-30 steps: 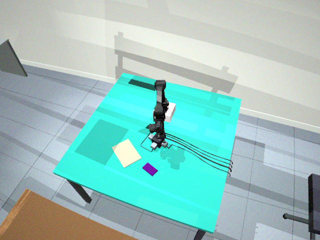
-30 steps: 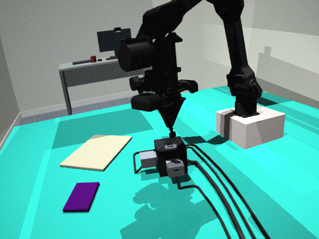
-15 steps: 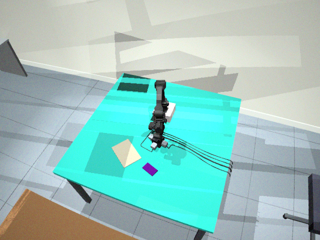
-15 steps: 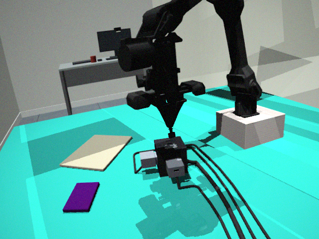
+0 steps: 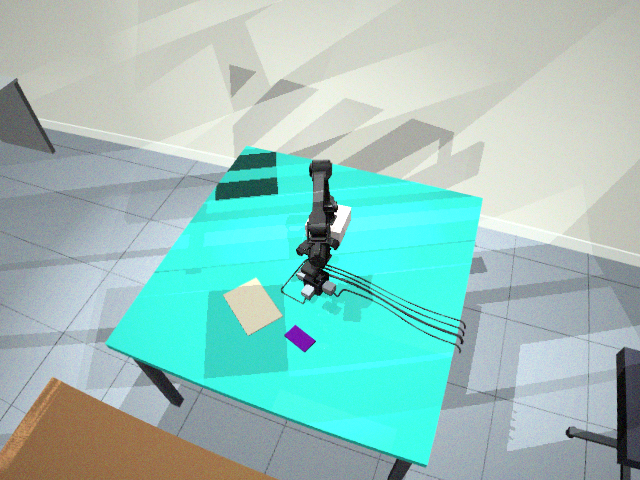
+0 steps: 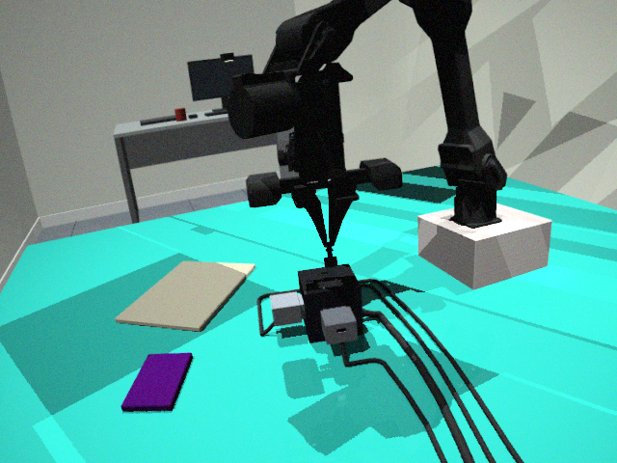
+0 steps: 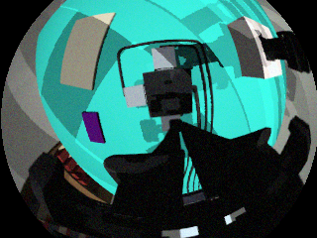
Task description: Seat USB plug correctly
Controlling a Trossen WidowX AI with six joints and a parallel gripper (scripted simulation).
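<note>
Directly above the power cube (image 6: 330, 299), the gripper (image 6: 329, 245) is pinching the small USB plug (image 6: 330, 259), whose long axis is standing upright just over the top socket. The exterior view is showing this plainly; the top view is hiding it beneath the arm.

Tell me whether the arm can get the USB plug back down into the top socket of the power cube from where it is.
Probably yes. The end effector is shut on the USB plug, held just above the power cube; nothing stands between them. The side plugs and cables lie lower, off to the sides.
</note>
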